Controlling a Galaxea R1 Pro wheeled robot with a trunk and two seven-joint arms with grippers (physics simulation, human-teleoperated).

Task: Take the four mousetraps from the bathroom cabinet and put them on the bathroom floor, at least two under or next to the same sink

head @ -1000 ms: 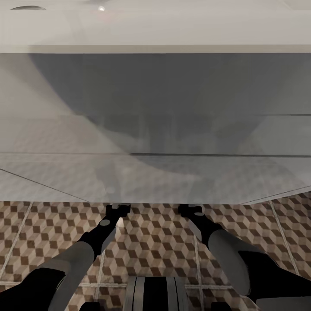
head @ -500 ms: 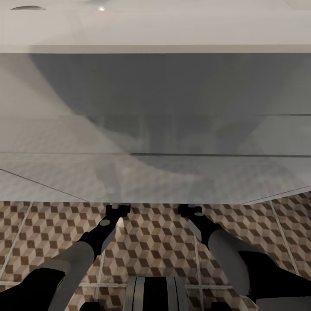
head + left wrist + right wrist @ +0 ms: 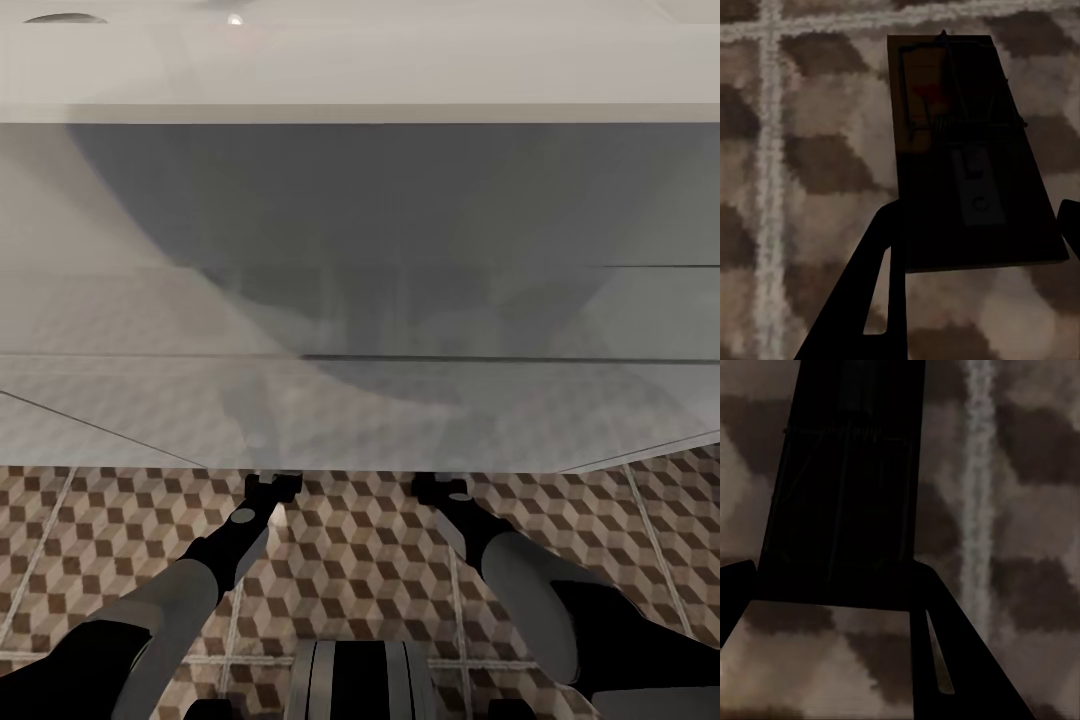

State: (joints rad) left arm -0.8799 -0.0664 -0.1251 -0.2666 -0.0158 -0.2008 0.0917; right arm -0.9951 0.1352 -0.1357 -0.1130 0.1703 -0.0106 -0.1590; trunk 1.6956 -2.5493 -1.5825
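Tan mousetrap (image 3: 967, 150) seemingly between left jaws, above tiles (image 3: 810, 150).

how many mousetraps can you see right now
2: one mousetrap between the left pincer's fingers above the tiled floor, and a dark board, probably another, in the right pincer. Others may be hidden.

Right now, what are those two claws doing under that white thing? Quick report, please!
Left gripper shut on a mousetrap. Right gripper shut on a dark flat board, likely another trap. Both low above the bathroom floor, beneath the sink. No obstruction seen.
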